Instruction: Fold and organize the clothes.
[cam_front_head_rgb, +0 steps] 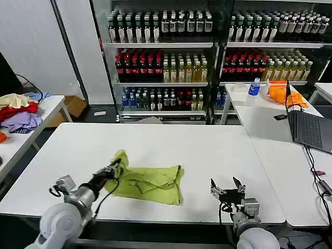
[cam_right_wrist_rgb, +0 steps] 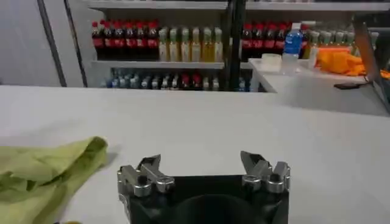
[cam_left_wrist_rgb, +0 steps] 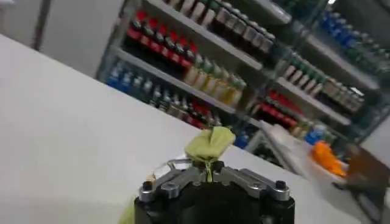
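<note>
Already the left gripper (cam_front_head_rgb: 115, 167) was clenched on the T-shirt (cam_front_head_rgb: 150, 184) at its left end; the shirt's long axis ran toward the released right gripper (cam_front_head_rgb: 226, 190), well apart from it.

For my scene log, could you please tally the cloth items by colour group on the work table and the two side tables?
Lime T-shirt, pinched by the left gripper: 1
Red, lavender and cream garment pile: 1
Orange cloth heap: 1
Total: 3
</note>
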Controlling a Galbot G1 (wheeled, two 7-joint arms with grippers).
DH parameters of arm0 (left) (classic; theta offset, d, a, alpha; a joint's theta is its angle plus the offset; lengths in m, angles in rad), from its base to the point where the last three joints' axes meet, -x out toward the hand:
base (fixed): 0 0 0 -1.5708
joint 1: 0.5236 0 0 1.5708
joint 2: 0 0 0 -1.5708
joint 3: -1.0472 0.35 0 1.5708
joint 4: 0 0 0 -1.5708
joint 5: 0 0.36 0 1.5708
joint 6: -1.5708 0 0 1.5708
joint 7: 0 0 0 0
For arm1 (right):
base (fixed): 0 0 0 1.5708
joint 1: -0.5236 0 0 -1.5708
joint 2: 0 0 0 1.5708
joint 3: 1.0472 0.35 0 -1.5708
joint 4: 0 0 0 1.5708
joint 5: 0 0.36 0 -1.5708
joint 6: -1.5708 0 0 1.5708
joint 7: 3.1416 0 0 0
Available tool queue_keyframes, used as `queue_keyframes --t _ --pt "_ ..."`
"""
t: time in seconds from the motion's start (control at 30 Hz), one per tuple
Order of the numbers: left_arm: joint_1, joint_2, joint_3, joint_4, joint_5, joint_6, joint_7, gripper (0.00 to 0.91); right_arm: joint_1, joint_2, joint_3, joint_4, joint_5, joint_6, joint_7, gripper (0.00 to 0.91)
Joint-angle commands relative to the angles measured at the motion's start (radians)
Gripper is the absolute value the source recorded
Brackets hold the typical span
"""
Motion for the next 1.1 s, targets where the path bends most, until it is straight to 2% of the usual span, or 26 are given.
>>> queue_keyframes --t 0.03,0.27,0.47,0.53,0.57,0.6,0.83,1.1 --pt "-0.066 -0.114 0.205 0.013 -0.028 0.000 -0.004 0.030 0.000 0.002 -0.001 -0.004 -0.001 0.001 0.000 0.907" --pt "-0.165 -0.195 0.286 0.154 0.045 -0.012 -0.017 0.030 0.006 0.008 -0.011 -0.008 -0.005 0.000 0.000 0.907" --pt "-0.203 -0.211 0.317 0.229 0.106 -0.022 -0.021 0.020 0.005 0.002 -0.003 -0.009 -0.002 0.000 -0.001 0.907" --pt "-0.202 -0.212 0.326 0.233 0.128 -0.021 -0.017 0.060 0.005 0.000 -0.002 -0.010 -0.002 0.000 -0.002 0.907" --pt "-0.199 -0.212 0.332 0.232 0.132 -0.015 -0.012 0.232 0.006 0.000 -0.001 -0.010 -0.001 0.000 -0.001 0.907" --pt "-0.195 -0.211 0.335 0.228 0.146 -0.009 -0.002 0.907 0.007 0.000 -0.001 -0.011 -0.001 0.000 -0.001 0.907" --pt "-0.142 -0.175 0.328 0.096 0.135 -0.007 0.054 0.907 0.010 0.009 -0.004 -0.014 -0.003 -0.003 0.000 0.907" --pt "-0.118 -0.154 0.302 0.048 0.120 -0.014 0.071 0.907 0.017 0.017 -0.015 -0.010 -0.008 -0.007 0.001 0.907"
